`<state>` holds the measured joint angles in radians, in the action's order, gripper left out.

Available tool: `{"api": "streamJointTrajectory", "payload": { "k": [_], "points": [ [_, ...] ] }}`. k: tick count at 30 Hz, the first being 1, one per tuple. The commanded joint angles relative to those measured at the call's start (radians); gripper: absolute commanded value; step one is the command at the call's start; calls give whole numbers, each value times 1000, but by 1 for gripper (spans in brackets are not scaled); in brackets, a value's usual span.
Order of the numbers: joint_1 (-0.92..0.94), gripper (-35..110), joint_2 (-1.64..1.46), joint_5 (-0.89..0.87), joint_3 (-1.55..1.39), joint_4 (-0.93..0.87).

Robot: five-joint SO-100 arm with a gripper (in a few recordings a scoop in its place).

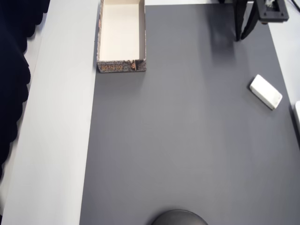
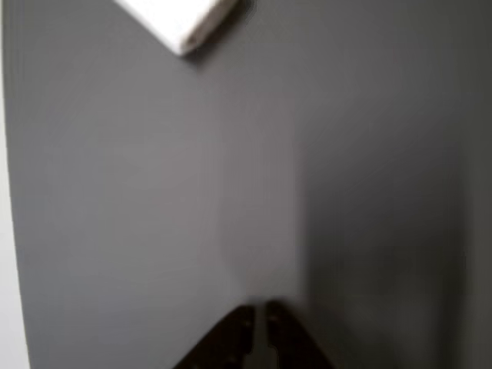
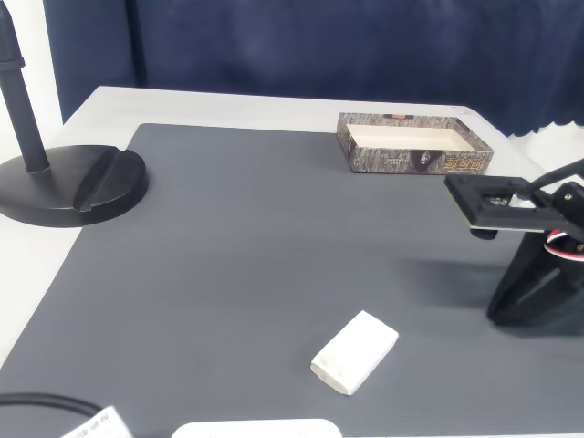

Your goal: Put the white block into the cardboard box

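Gripper (image 2: 260,323) fingertips are seen at the bottom edge of the wrist view, dark, pressed almost together with only a thin slit between them, nothing held. Below them lies the bare grey mat (image 2: 231,192).

Block (image 3: 355,351) is found lying flat on the mat in the fixed view, near the front edge, set at a diagonal. In the overhead view the block (image 1: 266,92) sits near the right edge of the mat, well apart from the box (image 1: 121,35), which stands at the top left with its open face up. A white corner at the top of the wrist view is blurred; whether it is the block cannot be told for certain.

Arm (image 3: 538,228) is parked at the right of the fixed view, away from both block and box.

Handling, as judged: block looks small, stiff and light, with smooth faces and rounded corners, so some slip is to be expected. It is best taken across its short width, near the middle of its length, with the jaws opened first and turned to square with the long sides. A grip at one end would likely let it swing or pop out.

Box wall is low; little lift should be needed to clear it.
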<state>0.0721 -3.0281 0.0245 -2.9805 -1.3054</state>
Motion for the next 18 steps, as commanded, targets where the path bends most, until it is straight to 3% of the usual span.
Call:
{"api": "streamJointTrajectory", "payload": {
  "k": [1,18],
  "points": [
    [-29,-2,63,-5,121,54],
    [-87,-2,494,63,428,107]
  ]
}}
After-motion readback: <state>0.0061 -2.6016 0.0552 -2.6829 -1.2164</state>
